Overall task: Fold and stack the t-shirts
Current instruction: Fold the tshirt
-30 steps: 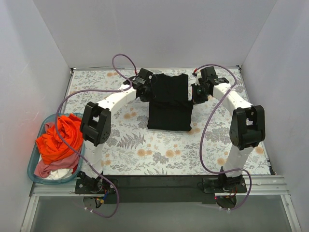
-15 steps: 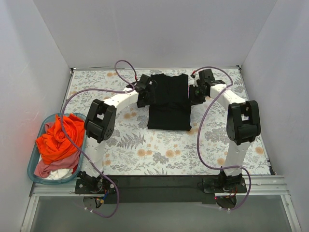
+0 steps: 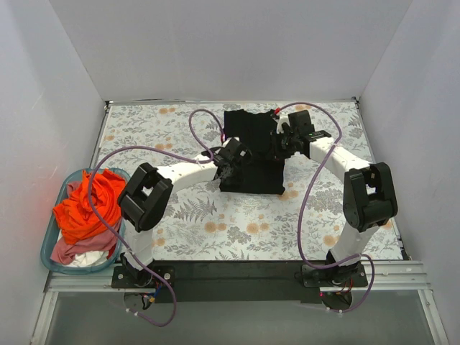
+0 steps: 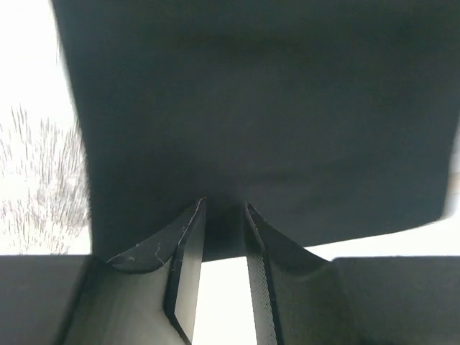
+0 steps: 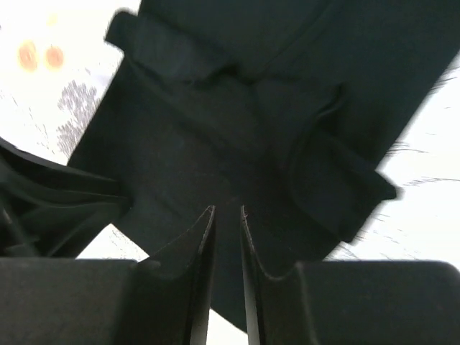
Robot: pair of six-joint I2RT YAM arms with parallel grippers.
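The black t-shirt (image 3: pixel 251 152) is being worked far-centre on the counter (image 3: pixel 215 223), part-folded. Its left edge is being approached by the left gripper (image 3: pixel 233 158), jaws still partly open and closing. Above the right side is the empty right gripper (image 3: pixel 285 139), likely so both sides get carried evenly into the next fold. The other t-shirts (image 3: pixel 86 205) are being held heaped in the basket (image 3: pixel 47 248), near left.

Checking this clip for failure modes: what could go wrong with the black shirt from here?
The left gripper and right gripper are over the black t-shirt at opposite edges, not level with each other, so pinching and pulling there could skew the fold. Bunched cloth beside the right gripper could get trapped inside as a lump.
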